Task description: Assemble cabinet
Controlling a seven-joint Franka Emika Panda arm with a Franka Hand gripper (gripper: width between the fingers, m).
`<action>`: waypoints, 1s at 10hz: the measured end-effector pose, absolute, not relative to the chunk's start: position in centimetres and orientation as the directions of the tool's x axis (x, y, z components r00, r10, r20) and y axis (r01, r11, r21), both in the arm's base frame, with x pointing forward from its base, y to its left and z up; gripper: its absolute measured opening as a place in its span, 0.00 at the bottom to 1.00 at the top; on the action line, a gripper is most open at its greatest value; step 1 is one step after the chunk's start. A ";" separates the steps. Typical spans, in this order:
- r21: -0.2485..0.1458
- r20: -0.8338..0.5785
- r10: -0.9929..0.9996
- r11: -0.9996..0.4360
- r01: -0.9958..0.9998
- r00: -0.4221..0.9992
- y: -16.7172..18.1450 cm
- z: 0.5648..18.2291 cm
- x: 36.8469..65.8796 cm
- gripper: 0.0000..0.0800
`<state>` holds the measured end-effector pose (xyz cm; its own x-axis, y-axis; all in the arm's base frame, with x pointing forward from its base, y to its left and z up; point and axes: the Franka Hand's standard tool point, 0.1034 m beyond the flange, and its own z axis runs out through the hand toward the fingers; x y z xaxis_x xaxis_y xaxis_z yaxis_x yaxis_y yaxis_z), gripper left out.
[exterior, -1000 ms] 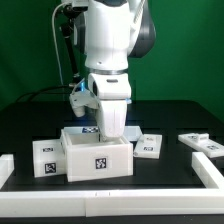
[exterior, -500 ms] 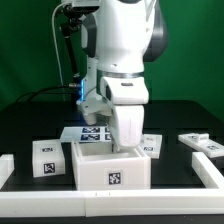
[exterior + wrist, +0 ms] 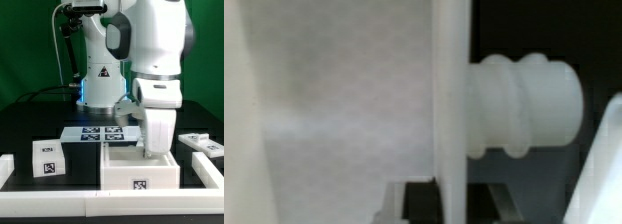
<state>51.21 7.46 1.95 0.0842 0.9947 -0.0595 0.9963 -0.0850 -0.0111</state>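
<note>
Large white panelled plastic cabinet (image 3: 140, 172) at black desk (image 3: 30, 125) front edge.
My pincer (image 3: 155, 145) reaches inside, clamped on one wall.

White glossy arm (image 3: 150, 40), bulky rounded shells, dark joint bands. Boxy white wrist block (image 3: 158, 95) above the jaws. Blue light (image 3: 83, 95), small triangular mark (image 3: 101, 72), black cables (image 3: 66, 45) farther back.
</note>
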 end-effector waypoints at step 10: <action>-0.035 -0.061 0.996 -0.069 0.997 0.066 11.0 1.9 52.1 0.05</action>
<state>52.09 10.96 1.94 0.0664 0.9959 -0.0610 0.9970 -0.0686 -0.0348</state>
